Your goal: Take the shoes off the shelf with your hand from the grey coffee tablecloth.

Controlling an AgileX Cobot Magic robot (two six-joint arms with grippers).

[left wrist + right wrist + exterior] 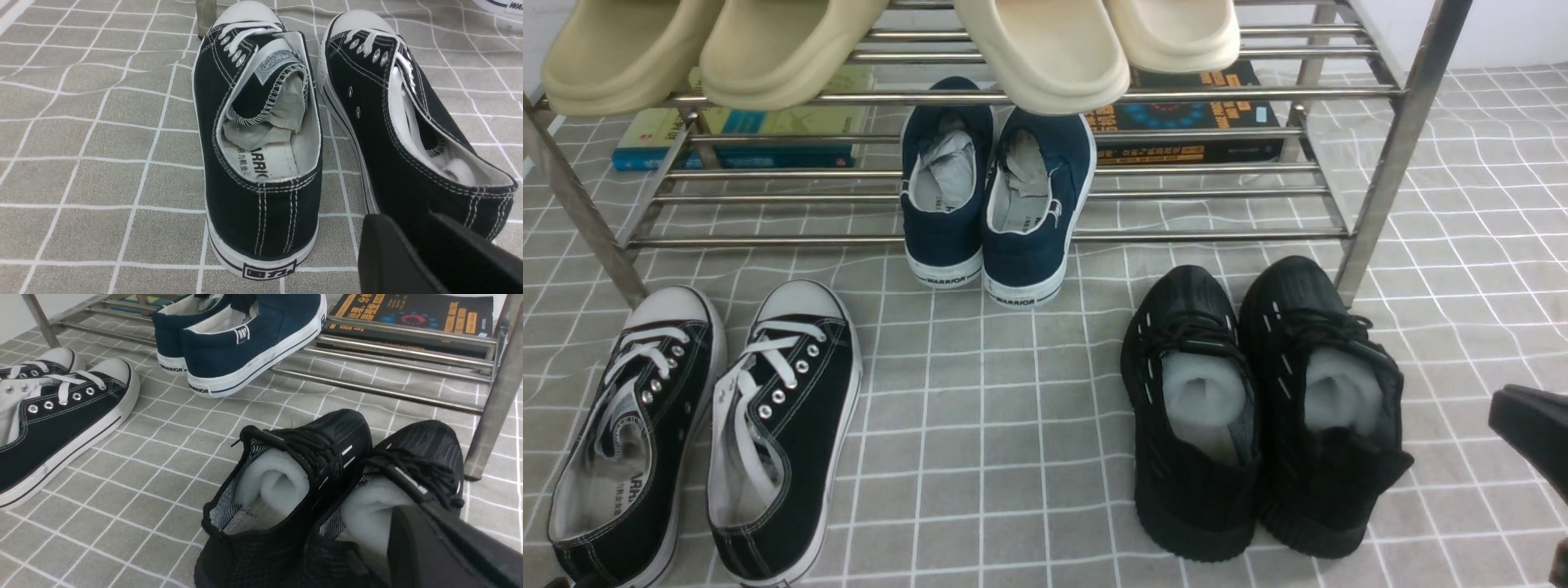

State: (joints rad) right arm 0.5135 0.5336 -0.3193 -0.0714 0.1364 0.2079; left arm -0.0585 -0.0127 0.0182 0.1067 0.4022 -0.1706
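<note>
The all-black knit shoes (1262,408) stand side by side on the grey coffee tablecloth (1013,425), toes toward the shelf (1396,147) and just in front of its right leg. They are not on its bars. In the right wrist view the shoes (310,477) fill the lower middle, pale stuffing showing. My right gripper (412,526) hovers to the right of the heel of the right-hand shoe; only one black finger shows. In the front view it (1523,429) pokes in at the right edge. My left gripper (425,228) sits low behind the heel of a black canvas shoe.
A navy WARRIOR pair (996,196) rests on the shelf's lower bars, heels out on the cloth. A black canvas white-laced pair (703,433) lies on the cloth at the left. Beige slippers (711,49) sit on the top tier. Books (1192,114) lie under the shelf.
</note>
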